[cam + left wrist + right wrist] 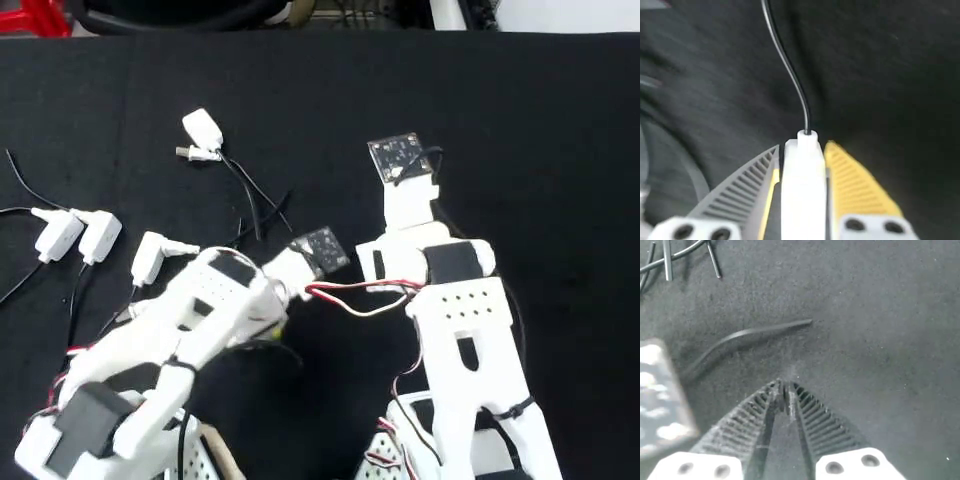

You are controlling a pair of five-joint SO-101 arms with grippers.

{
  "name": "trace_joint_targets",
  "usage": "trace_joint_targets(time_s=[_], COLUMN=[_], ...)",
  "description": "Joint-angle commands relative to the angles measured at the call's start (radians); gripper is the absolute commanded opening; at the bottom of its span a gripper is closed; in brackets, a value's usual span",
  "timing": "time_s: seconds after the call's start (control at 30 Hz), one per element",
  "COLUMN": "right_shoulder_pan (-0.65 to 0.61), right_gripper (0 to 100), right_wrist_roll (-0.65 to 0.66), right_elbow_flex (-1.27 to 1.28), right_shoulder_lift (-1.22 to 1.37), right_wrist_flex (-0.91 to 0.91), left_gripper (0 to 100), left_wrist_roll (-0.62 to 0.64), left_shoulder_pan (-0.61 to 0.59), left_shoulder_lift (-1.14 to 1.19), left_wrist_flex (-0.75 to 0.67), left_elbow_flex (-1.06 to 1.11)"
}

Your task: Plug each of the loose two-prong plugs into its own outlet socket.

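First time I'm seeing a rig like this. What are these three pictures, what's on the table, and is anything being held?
Two white robot arms sit side by side at a table under black cloth. The high view looks down from a fixed camera; the other two come from cameras on each arm's wrist, looking along its end effector. On the cloth lie white plastic connectors on thin black cords: two with metal prongs showing, one farther back and one nearer, plus a pair side by side whose prongs I cannot see. The left end effector, one grey finger and one yellow, is opening around another white plastic connector body with a black cord. The right end effector is shut with nothing seen in it, over cloth near a loose black cable end.
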Motion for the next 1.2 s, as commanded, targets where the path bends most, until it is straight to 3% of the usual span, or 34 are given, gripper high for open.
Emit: trace_joint_targets(time_s=[0.0,0.3,0.5,0.7,0.77,0.9,1.0,1.1,1.17], right_shoulder_pan=[0.014,0.014,0.014,0.014,0.014,0.014,0.014,0.014,0.014], right_gripper=[1.5,1.5,1.5,1.5,1.5,1.5,1.5,1.5,1.5], right_wrist_roll=[0.008,0.008,0.008,0.008,0.008,0.008,0.008,0.008,0.008], right_elbow_flex=[-0.048,-0.048,-0.048,-0.048,-0.048,-0.047,-0.047,-0.047,-0.047], right_shoulder_lift=[-0.001,-0.001,-0.001,-0.001,-0.001,-0.001,-0.001,-0.001,-0.001], right_wrist_flex=[-0.008,-0.008,-0.008,-0.008,-0.008,-0.008,-0.008,-0.008,-0.008], left_gripper=[19,20,20,19,19,19,19,19,19], left_wrist_roll=[0.072,0.252,0.215,0.107,0.104,0.100,0.015,-0.057,-0.061], left_shoulder_pan=[0.027,0.024,0.018,0.013,-0.038,-0.268,-0.394,-0.446,-0.418], left_shoulder_lift=[-0.038,-0.344,-0.603,-0.733,-0.752,-0.749,-0.749,-0.744,-0.733], left_wrist_flex=[0.103,0.252,0.387,0.272,0.226,0.178,0.181,0.157,0.120], left_elbow_flex=[-0.067,-0.044,0.054,0.213,0.223,0.159,0.124,0.153,0.216])
